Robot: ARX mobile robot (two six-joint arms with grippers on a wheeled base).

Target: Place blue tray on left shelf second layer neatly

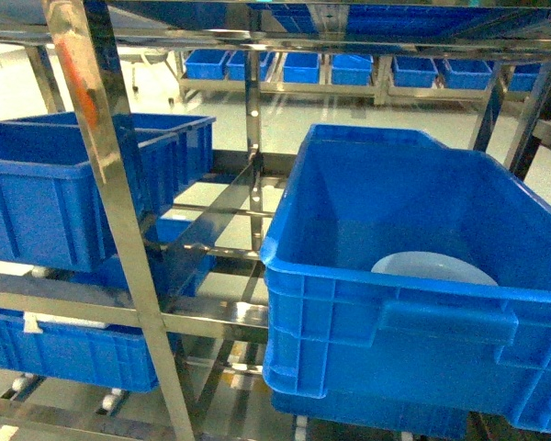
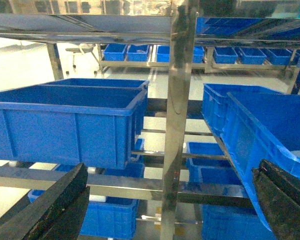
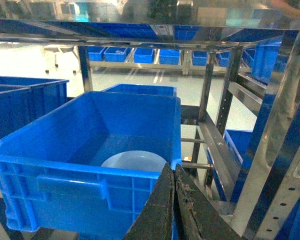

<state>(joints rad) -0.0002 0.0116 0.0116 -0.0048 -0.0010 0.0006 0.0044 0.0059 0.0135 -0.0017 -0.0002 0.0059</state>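
The blue tray (image 1: 433,268) is a pale round dish lying in the bottom of a large deep-blue crate (image 1: 413,349) on the right rack; only its far part shows over the crate wall. The right wrist view shows the blue tray (image 3: 134,161) just beyond my right gripper (image 3: 173,169), which is shut with nothing in it, near the crate's front right corner. My left gripper (image 2: 170,200) is open and empty, facing a steel post (image 2: 177,125). The left shelf (image 1: 73,305) is a steel rack with rail tiers holding blue crates. Neither gripper appears in the head view.
A blue crate (image 1: 46,197) sits on the left rack's upper rail tier and another crate (image 1: 73,354) below it. Steel posts (image 1: 119,211) stand close in front. More crates (image 1: 303,66) line a far rack. A perforated post (image 3: 285,165) rises right of my right gripper.
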